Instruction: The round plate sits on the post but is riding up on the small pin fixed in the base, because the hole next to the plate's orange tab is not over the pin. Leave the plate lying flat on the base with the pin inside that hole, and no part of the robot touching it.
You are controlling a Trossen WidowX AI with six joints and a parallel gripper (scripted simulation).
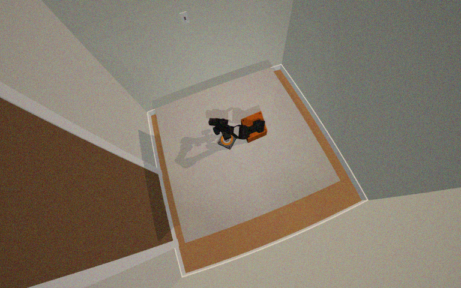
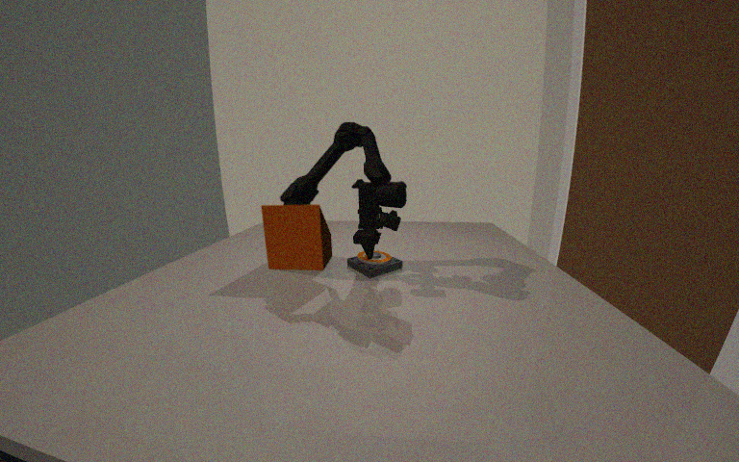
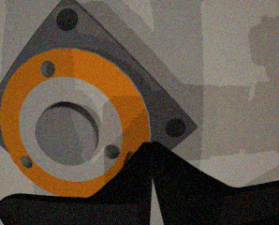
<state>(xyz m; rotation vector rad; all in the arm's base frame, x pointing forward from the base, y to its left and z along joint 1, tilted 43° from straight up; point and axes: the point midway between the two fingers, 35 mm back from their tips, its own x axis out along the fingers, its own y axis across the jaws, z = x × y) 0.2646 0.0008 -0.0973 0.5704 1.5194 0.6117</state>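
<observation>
at the five o'clock rim of the round plate (image 3: 75,123), in the wrist view, the gripper (image 3: 154,150) sits with its jaws pressed together on nothing, tip beside or on the orange ring; contact cannot be told. the plate rings the post (image 3: 66,134) on the square base (image 3: 130,66), up toward ten o'clock from the tip. small holes show at eleven, five and seven o'clock. the orange tab and the pin cannot be made out, nor any tilt.
</observation>
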